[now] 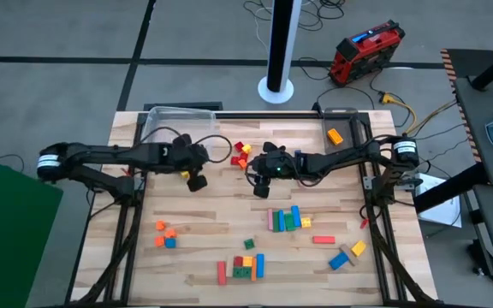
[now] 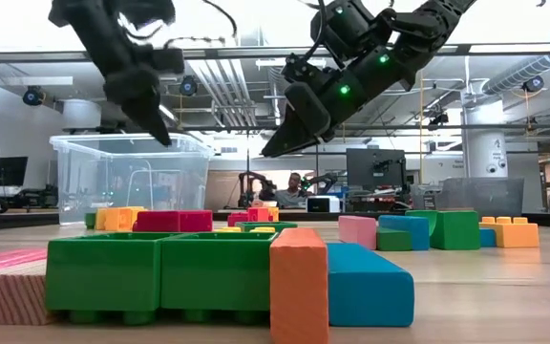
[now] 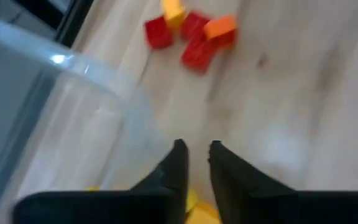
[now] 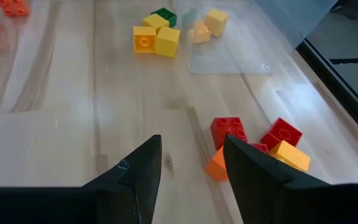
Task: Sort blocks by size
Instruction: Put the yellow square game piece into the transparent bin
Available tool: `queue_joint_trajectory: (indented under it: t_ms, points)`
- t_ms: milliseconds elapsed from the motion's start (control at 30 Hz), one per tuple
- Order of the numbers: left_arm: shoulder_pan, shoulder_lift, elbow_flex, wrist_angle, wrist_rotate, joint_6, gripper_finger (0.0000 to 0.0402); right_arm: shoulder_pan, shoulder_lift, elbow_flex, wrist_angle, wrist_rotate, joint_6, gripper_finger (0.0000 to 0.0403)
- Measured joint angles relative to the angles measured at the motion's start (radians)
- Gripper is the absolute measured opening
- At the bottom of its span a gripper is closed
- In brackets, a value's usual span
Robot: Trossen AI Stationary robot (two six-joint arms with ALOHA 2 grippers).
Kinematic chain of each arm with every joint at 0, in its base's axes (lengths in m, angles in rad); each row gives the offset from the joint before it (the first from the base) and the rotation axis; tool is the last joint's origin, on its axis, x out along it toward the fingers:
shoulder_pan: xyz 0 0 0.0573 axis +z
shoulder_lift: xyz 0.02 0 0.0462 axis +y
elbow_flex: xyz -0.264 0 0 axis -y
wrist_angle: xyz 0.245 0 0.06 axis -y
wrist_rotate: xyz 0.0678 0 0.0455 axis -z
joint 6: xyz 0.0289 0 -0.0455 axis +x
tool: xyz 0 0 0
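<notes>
The right gripper [image 1: 258, 182] hangs above the table with its fingers apart and empty, just beside the red, yellow and orange blocks [image 1: 241, 153] near the clear tub [image 1: 157, 120]. The left gripper [image 1: 197, 181] hovers close by, fingers nearly together, holding nothing. I'd say the right one should drop straight over one block on the cluster's edge and close squarely, leaving the neighbours alone.
</notes>
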Motion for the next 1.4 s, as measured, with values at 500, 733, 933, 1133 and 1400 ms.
queue_joint_trajectory:
  t_ms: [500, 733, 933, 1133, 1400]
  points:
    - [0.078, -0.058, 0.0, -0.086, -0.165, -0.007, 0.0004, 0.0, -0.001, 0.0, -0.001, -0.001, 0.001, 0.0141]
    - [0.066, -0.095, 0.0, -0.104, -0.096, -0.067, 0.0001, 0.001, -0.001, 0.0, -0.007, -0.003, 0.007, 0.0154]
    - [-0.097, -0.15, 0.002, -0.125, 0.076, -0.321, 0.0002, 0.003, -0.001, 0.0, -0.027, -0.008, 0.006, 0.016]
    - [-0.338, -0.125, -0.001, -0.261, 0.044, -0.575, 0.0002, 0.003, -0.002, 0.0, -0.04, -0.017, -0.001, 0.015]
    - [-0.439, -0.065, -0.021, -0.321, -0.116, -0.777, 0.0004, 0.003, -0.002, 0.0, -0.038, -0.084, -0.001, 0.0134]
